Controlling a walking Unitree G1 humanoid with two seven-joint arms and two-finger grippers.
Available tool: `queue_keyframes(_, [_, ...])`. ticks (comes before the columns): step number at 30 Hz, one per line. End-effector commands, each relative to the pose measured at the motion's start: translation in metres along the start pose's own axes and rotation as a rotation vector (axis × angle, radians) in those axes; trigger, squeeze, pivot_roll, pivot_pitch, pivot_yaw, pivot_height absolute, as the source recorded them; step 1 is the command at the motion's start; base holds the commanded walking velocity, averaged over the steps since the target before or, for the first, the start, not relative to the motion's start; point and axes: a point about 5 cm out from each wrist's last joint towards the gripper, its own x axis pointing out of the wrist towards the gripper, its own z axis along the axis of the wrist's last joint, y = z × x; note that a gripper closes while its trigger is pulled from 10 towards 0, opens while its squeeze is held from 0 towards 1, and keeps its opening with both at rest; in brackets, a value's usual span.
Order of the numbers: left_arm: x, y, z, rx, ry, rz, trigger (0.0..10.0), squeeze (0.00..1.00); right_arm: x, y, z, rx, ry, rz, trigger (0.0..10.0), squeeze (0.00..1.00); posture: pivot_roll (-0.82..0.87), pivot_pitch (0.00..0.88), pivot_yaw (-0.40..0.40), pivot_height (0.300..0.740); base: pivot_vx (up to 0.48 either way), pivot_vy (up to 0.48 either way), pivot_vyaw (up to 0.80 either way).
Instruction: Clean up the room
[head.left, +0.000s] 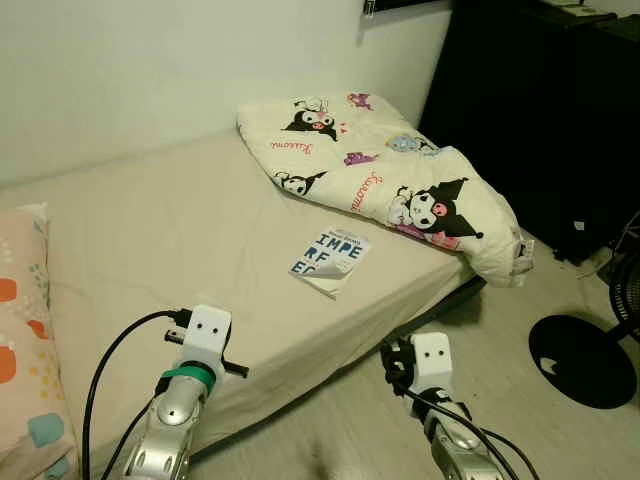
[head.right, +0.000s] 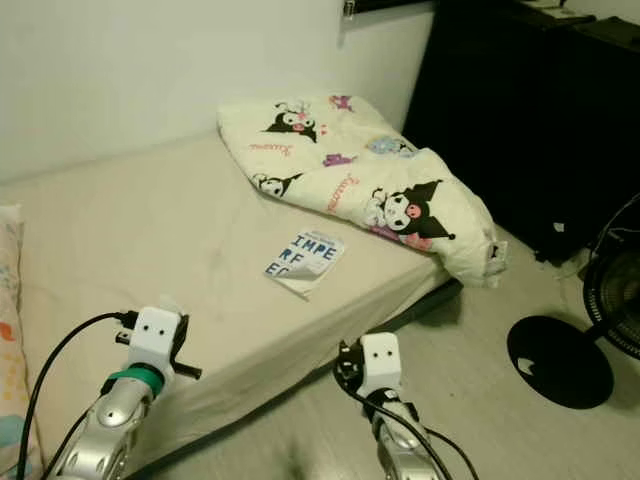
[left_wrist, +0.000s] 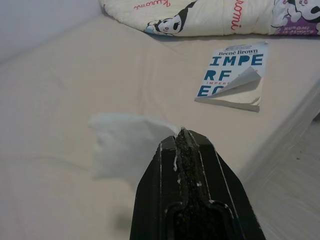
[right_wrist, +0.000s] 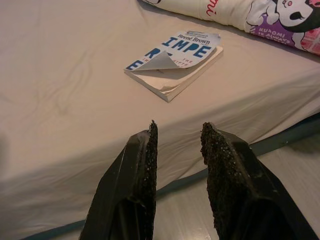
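Tissue (left_wrist: 125, 145) pinched in closed left gripper (left_wrist: 182, 137); right gripper (right_wrist: 177, 135) open, book (right_wrist: 175, 62) beyond

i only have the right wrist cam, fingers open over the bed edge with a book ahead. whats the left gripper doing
Observer: The left gripper is shut on a white tissue, held over the bed.
Operator: anything else on the bed besides the book
Observer: A folded cartoon-print blanket lies at the far end, just beyond the book, and a patterned pillow sits at the robot's left.
Operator: whats on the floor to my right
Observer: A black fan base stands on the floor, beside the right gripper's side of the bed.
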Motion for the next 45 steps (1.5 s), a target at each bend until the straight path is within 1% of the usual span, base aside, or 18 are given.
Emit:
queue_keyframes(1, [0.000, -0.001, -0.005, 0.001, 0.013, -0.009, 10.0, 0.00, -0.002, -0.001, -0.005, 0.007, 0.012, -0.010, 10.0, 0.00, -0.02, 0.017, 0.034, 0.740, -0.334, 0.000, 0.00])
queue_keyframes(6, [0.002, -0.001, -0.002, -0.003, -0.002, -0.009, 10.0, 0.00, 0.001, -0.002, -0.003, 0.004, 0.001, -0.013, 10.0, 0.00, -0.02, 0.016, 0.036, 0.740, -0.367, 0.000, 0.00])
queue_keyframes(19, [0.004, 0.001, -0.001, -0.002, -0.016, -0.004, 10.0, 0.00, 0.003, -0.002, -0.001, -0.002, -0.007, -0.011, 10.0, 0.00, -0.02, 0.014, 0.034, 0.740, -0.411, 0.000, 0.00])
queue_keyframes(27, [0.004, 0.001, 0.000, 0.001, -0.025, -0.005, 10.0, 0.00, 0.005, 0.000, 0.002, 0.013, -0.032, -0.001, 10.0, 0.00, -0.02, 0.013, 0.035, 0.740, -0.398, 0.000, 0.00])
queue_keyframes(31, [0.004, 0.001, 0.000, 0.002, -0.025, -0.006, 10.0, 0.00, 0.005, 0.001, 0.003, 0.009, -0.035, 0.007, 10.0, 0.00, -0.02, 0.013, 0.035, 0.740, -0.398, 0.000, 0.00])
queue_keyframes(33, [0.004, 0.001, -0.001, 0.000, -0.022, -0.001, 10.0, 0.00, 0.005, 0.002, 0.002, -0.006, -0.026, 0.025, 10.0, 0.00, -0.02, 0.012, 0.035, 0.740, 0.000, 0.000, 0.00])
queue_keyframes(39, [0.005, 0.000, -0.002, 0.002, -0.007, -0.005, 10.0, 0.00, 0.005, 0.002, 0.002, -0.026, -0.021, 0.024, 10.0, 0.00, -0.02, 0.014, 0.034, 0.740, 0.000, 0.000, 0.75])
queue_keyframes(43, [0.005, -0.006, -0.013, 0.021, 0.063, -0.035, 10.0, 0.00, 0.002, -0.001, -0.007, -0.040, 0.012, 0.018, 10.0, 0.00, -0.02, 0.014, 0.033, 0.740, 0.000, 0.000, 0.76])
queue_keyframes(44, [0.005, -0.006, -0.013, 0.021, 0.063, -0.035, 10.0, 0.00, 0.002, -0.001, -0.007, -0.040, 0.012, 0.018, 10.0, 0.00, -0.02, 0.014, 0.033, 0.740, 0.000, 0.000, 0.76])
queue_keyframes(45, [0.004, -0.008, -0.016, 0.027, 0.084, -0.043, 10.0, 0.00, 0.000, -0.002, -0.010, -0.042, 0.024, 0.017, 10.0, 0.00, -0.02, 0.014, 0.033, 0.740, 0.000, 0.000, 0.76])
